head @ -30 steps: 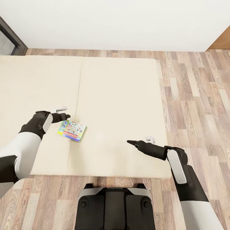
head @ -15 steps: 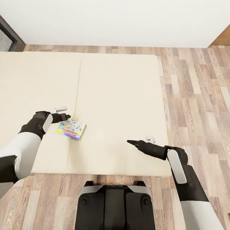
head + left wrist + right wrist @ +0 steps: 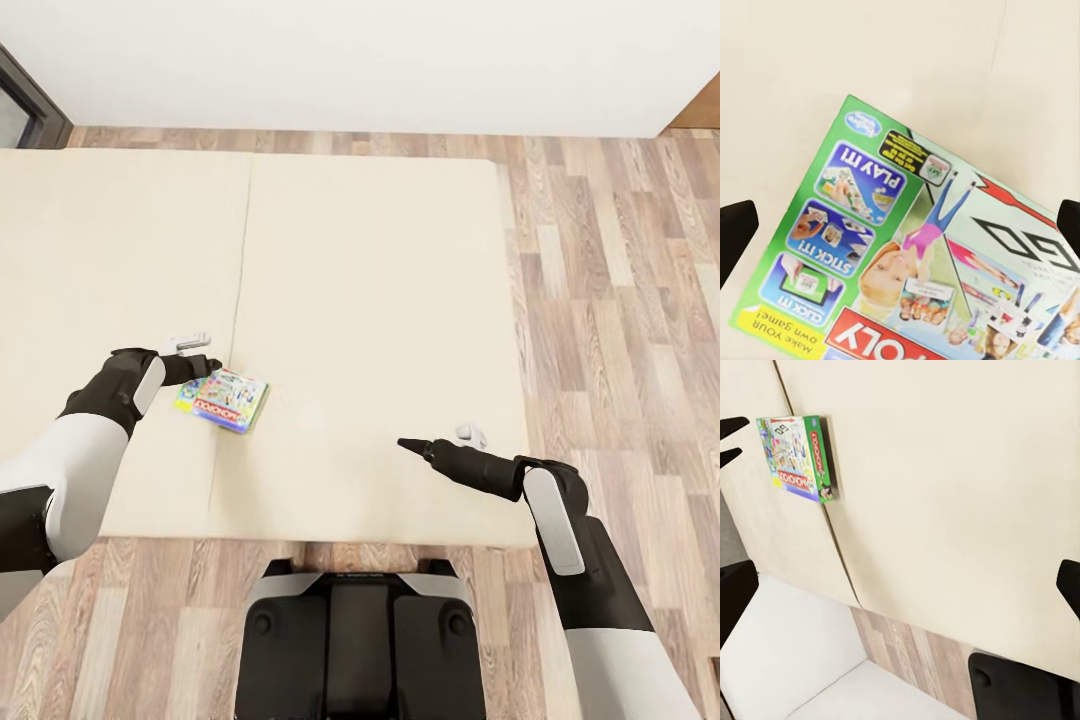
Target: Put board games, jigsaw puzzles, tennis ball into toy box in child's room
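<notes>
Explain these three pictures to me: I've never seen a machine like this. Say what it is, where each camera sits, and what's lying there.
This is a simulated wheeled robot with two arms. The big picture looks down from its head; the other two come from cameras near each arm's jaws. A beige bed lies before it, on a wood floor. One board game rests on the bed. The left gripper hovers by the game, jaws open, holding nothing. The right gripper hangs over the bed, jaws open and empty too.
</notes>
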Motion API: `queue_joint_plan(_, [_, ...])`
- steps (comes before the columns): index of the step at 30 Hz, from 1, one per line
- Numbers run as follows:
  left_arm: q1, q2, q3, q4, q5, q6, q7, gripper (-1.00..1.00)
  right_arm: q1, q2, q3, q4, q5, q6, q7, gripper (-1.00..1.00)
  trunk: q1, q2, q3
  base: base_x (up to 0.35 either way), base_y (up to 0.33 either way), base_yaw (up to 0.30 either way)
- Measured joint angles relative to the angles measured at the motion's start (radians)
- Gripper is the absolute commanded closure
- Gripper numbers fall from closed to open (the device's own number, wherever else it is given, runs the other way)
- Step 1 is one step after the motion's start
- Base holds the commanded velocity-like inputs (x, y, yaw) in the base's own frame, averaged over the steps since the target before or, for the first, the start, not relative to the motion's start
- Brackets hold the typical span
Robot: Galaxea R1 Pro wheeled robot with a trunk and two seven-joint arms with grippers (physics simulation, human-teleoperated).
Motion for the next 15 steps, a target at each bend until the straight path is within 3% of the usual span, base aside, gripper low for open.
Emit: queue_joint_plan(15, [0.0, 0.008, 0.001, 0.0, 0.001, 0.0, -0.008, -1.0, 0.0, 0.0, 0.0, -0.001, 0.001, 0.0, 0.0, -1.0, 0.0, 0.0, -0.025, 0.0, 0.0, 0.0])
